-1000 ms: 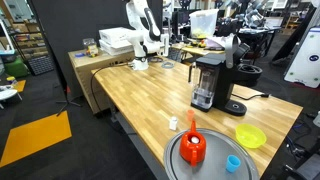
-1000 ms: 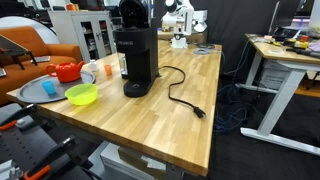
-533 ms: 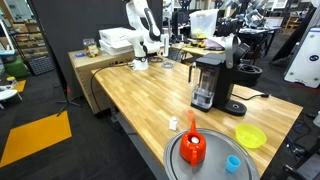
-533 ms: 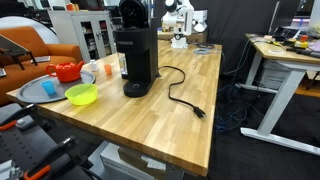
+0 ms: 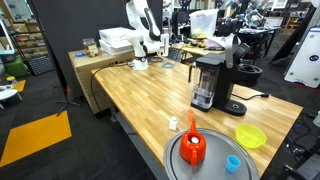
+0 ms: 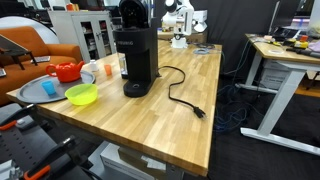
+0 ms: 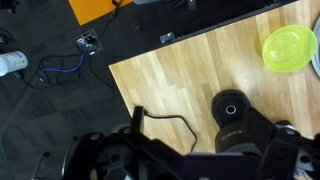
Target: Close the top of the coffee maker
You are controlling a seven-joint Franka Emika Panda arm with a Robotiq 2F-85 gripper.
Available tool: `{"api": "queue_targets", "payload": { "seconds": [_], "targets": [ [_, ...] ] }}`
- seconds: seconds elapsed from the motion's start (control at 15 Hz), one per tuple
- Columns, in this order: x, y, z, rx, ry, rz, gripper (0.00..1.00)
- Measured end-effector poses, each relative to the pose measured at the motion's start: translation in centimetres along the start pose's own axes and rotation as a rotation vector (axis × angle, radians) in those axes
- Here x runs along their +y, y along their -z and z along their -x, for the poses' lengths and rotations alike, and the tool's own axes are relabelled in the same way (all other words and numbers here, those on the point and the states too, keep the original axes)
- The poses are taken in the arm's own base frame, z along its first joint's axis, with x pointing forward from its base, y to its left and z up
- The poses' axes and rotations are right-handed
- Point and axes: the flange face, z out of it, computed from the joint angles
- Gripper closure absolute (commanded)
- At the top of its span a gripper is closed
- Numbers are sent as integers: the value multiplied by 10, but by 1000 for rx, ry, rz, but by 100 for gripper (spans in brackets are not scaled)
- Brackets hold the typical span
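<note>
The black coffee maker (image 5: 208, 82) stands near the table's end, seen in both exterior views (image 6: 134, 62). Its top (image 5: 232, 48) is tilted up and open; it also shows as a dark rounded shape (image 6: 131, 12). In the wrist view I look down on the coffee maker (image 7: 238, 130) and its round base plate (image 7: 232, 107) from high above. My gripper (image 7: 190, 165) is a dark blur along the bottom edge, well above the machine, jaws apart and empty. I cannot make the gripper out in the exterior views.
A red pot (image 5: 193, 148) and a blue cup (image 5: 233, 162) sit on a round grey tray (image 5: 212, 168). A yellow bowl (image 5: 251, 136) (image 7: 290, 47) lies near the machine. The black power cable (image 6: 180, 95) trails across the wooden table (image 6: 190, 120). A white arm (image 5: 143, 25) stands at the far end.
</note>
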Motion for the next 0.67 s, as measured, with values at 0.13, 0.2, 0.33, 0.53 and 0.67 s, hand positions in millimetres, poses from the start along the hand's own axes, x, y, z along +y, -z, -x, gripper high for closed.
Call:
{"api": "queue_targets", "payload": {
  "seconds": [0.13,0.2,0.33,0.53,0.67],
  "targets": [
    [0,0,0,0,0,0,0],
    [0,0,0,0,0,0,0],
    [0,0,0,0,1,0,0],
    [-2,4,-4,36,7,4,0],
    [-4,11,-11,108,25,25,0]
  ]
}}
